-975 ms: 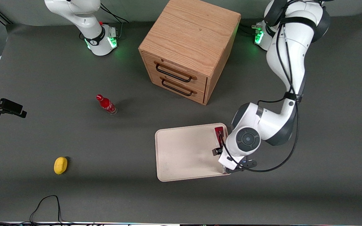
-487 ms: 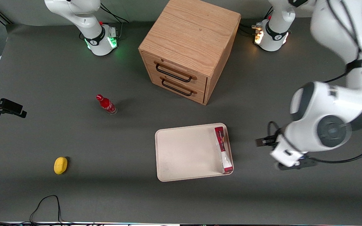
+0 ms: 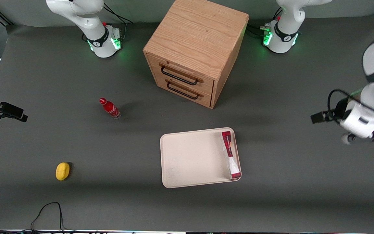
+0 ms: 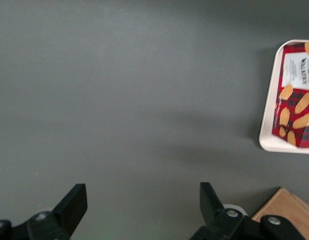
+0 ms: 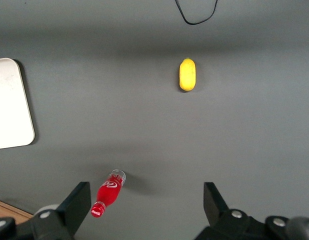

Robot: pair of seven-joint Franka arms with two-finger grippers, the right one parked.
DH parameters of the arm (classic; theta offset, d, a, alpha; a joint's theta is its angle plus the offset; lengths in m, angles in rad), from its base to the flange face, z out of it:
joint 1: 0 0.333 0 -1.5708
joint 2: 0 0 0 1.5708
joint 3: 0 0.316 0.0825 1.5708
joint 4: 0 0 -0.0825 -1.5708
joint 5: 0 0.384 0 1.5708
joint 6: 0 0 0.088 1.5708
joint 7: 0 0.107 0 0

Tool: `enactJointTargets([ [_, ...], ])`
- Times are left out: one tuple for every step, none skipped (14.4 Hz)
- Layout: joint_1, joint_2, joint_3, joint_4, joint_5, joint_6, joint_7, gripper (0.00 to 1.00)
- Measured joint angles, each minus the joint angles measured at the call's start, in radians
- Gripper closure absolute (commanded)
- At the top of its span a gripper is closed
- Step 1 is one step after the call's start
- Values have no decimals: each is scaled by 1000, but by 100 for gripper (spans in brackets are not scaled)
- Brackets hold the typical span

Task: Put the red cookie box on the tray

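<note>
red cookie box (image 3: 230, 155) on tray (image 3: 190, 159); tool (image 4: 142, 200) agape

"Walkers" on red cookie box (image 4: 296, 95), white script on soda bottle (image 5: 107, 194)

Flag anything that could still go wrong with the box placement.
The red cookie box lies along the tray's rim at the working arm's end, possibly leaning on it; a bump could tip it off. The claw is open, off the tray over bare table, so any fix needs a fresh approach.
</note>
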Motion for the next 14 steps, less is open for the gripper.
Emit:
enactJointTargets([
  [15,-50,1,-45,0,0,8,0],
  [32,-89,1,-80,0,0,37,0],
  [49,-116,3,-102,0,0,70,0],
  [57,-136,10,-114,-1,0,92,0],
  [51,-151,28,-120,-2,-1,104,0],
  [23,-162,65,-123,-3,-4,109,0],
  [-27,-172,124,-126,-4,-6,110,0],
  [-78,-178,187,-128,-6,-8,111,0],
  [-110,-182,227,-127,-8,-11,113,0],
  [-124,-186,244,-125,-9,-19,114,0],
  [-131,-188,250,-119,-9,-34,114,0],
  [-137,-188,250,-110,-9,-51,114,0],
  [-142,-188,250,-103,-10,-61,114,0],
  [-147,-188,250,-99,-10,-66,114,0],
])
